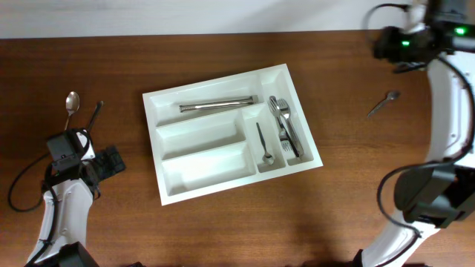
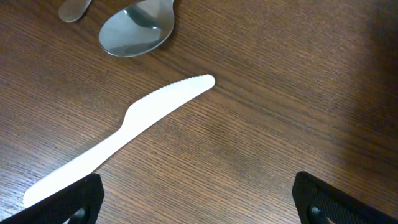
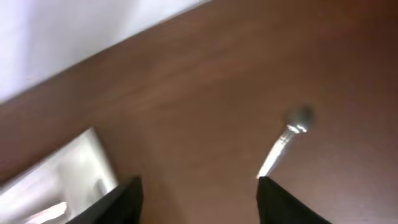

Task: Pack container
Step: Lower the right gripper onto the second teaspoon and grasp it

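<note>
We see a dark brown wooden worktop [image 1: 223, 230] filling nearly the whole overhead view, its grain running left to right in fine streaks. Along the far edge we find a plain white band [image 1: 185, 15]; whether it is wall or floor we cannot tell. The light is even and soft, leaving a faint sheen on the wood and only weak shadows.

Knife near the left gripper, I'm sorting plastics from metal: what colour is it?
The knife is plain white, shown best in the left wrist view.
</note>
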### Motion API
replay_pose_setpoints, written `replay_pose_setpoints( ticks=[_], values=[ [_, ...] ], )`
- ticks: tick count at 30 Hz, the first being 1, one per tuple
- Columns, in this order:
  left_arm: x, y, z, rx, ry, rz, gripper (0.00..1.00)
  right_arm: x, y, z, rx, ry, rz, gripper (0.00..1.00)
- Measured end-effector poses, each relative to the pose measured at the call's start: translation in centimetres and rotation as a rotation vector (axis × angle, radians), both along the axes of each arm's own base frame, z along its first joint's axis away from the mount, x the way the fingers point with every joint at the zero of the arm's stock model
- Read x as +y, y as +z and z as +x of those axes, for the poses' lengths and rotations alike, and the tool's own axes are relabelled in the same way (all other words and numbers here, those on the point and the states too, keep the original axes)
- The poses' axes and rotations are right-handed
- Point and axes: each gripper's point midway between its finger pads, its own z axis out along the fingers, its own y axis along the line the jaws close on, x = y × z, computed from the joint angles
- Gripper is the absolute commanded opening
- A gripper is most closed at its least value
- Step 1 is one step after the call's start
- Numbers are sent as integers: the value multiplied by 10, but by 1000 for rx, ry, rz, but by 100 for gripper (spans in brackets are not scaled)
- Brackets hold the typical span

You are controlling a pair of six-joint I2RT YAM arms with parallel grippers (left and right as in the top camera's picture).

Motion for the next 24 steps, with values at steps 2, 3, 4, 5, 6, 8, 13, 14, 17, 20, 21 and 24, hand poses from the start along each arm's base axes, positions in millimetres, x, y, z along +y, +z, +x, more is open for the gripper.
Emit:
replay_pose_setpoints(
  ticks=[2, 3, 4, 5, 6, 8, 13, 14, 17, 20, 21, 24],
  values=[
    [0, 0, 0, 0, 0, 0, 99, -26, -24, 3, 36, -129, 29, 50],
    [0, 0, 0, 0, 0, 0, 99, -33, -36, 5, 53, -161, 36, 50],
    [0, 0, 0, 0, 0, 0, 99, -42, -51, 6, 77, -205, 51, 49],
    [0, 0, 0, 0, 0, 0, 99, -50, -66, 7, 101, -241, 64, 47],
    [0, 0, 0, 0, 0, 0, 99, -56, -82, 7, 127, -271, 75, 47],
    [0, 0, 0, 0, 0, 0, 99, -66, -113, 5, 185, -321, 97, 47],
    [0, 0, 0, 0, 0, 0, 99, -82, -171, -3, 288, -414, 134, 43],
    [0, 0, 0, 0, 0, 0, 99, -84, -178, -5, 301, -432, 140, 43],
    [0, 0, 0, 0, 0, 0, 99, -87, -193, -6, 319, -469, 152, 41],
    [0, 0, 0, 0, 0, 0, 99, -89, -203, -4, 325, -488, 160, 41],
    [0, 0, 0, 0, 0, 0, 99, -89, -204, -3, 323, -490, 158, 41],
    [0, 0, 0, 0, 0, 0, 99, -90, -207, -2, 321, -497, 157, 41]
  ],
)
